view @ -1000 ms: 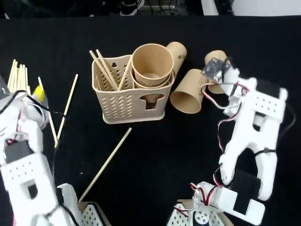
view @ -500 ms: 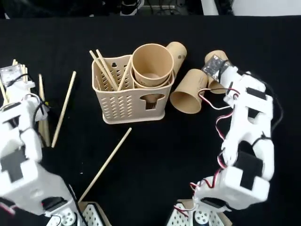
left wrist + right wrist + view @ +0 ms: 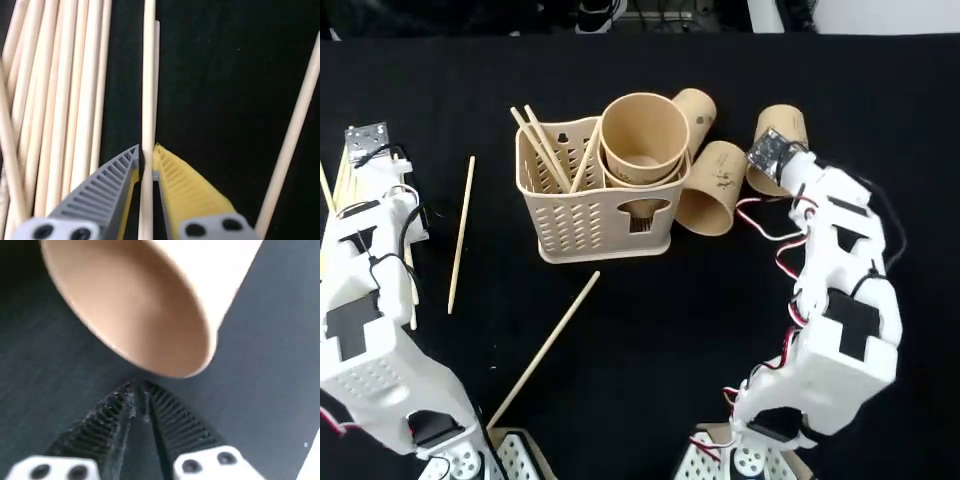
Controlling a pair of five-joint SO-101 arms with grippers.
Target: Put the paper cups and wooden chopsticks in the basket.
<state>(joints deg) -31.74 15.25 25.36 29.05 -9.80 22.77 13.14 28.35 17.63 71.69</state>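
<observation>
fingers [image 3: 112,185] of my left gripper [image 3: 148,152] closed on a single chopstick [image 3: 148,75], beside the loose bundle [image 3: 60,100] at the desk's [image 3: 650,340] left edge. right gripper [image 3: 139,385] nearly closed on nothing, just short of the rim of a tipped paper cup [image 3: 140,305], right of the basket [image 3: 590,225]. i would lift the stick level, clear of its neighbours, then tilt it tip-down over the basket's chopstick side.

The worktop [image 3: 660,330] has a black covering. Beyond its far edge lies something like a dark shoe [image 3: 598,14], and a white surface [image 3: 890,15] is at the far right corner.
</observation>
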